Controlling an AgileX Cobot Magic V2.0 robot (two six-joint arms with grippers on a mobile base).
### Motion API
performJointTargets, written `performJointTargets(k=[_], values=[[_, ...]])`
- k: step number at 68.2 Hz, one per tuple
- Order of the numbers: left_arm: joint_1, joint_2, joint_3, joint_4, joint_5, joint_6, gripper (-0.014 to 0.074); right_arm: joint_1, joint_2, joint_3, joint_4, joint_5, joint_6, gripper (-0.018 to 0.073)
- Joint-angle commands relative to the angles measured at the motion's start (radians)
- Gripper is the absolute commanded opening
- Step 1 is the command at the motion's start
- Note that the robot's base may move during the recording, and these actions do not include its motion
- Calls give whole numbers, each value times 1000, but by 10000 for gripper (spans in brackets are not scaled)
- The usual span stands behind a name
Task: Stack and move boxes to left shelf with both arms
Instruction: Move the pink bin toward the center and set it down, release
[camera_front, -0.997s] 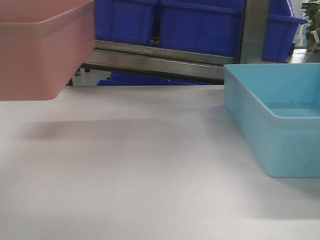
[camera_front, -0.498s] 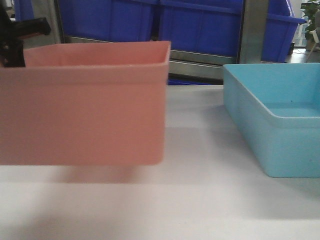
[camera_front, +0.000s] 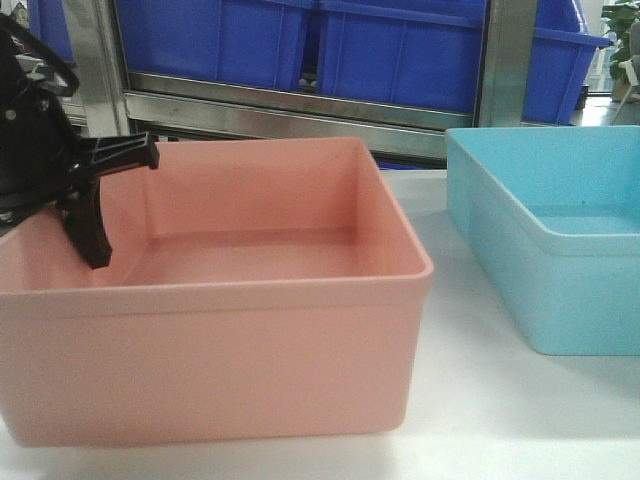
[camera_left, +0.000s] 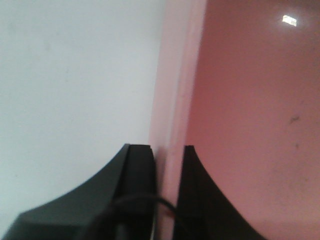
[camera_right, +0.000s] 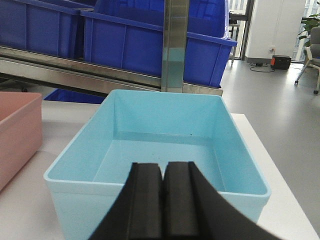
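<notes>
The salmon pink box fills the lower left of the front view, its opening facing up. My left gripper is shut on its left wall. In the left wrist view the two black fingers straddle the pink rim, one outside and one inside. The light blue box sits on the white table at the right, apart from the pink one. My right gripper hovers just before the blue box's near wall, shut with nothing between its fingers. The left shelf is out of view.
Behind the white table stands a steel rack with a metal rail and an upright post, holding dark blue bins. Open floor lies to the right of the table.
The pink box, held by my left gripper, has come from the upper left down and rightward toward the camera, and my left arm has come into view. The blue box has not moved.
</notes>
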Motion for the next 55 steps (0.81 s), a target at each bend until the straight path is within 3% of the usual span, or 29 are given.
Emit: performJointTargets(k=[1,15,22,29,39,45,49,55], values=[[-8,-30,-27,-9,-71,-9,-12,-6,-4,-3,-2,-84,-12,49],[-10,-9,-27,-1,-51,48,-6,-6,-4,-3,-2,-84,-12,49],[-10,-9,-33,-1,-28,80,38,-6,-4,-3,-2,-84,-12,49],[-10,-13,-40,-3,1,93,160,-6,-4,-3,-2,-84,-12,49],[-10,-32,-68,-7,53,134,428,-6,-4,-3,-2,-84,-12,49],[-10,-65,-96,-5,115,149,545,-6,-4,-3,-2,-84,-12,49],[-10,-105,-111,5,149,159,567,-6,-4,-3,-2,-84,-12,49],[-10,-185,-110,16,185,236,565,-6,-4,-3,-2,-84,-12,49]])
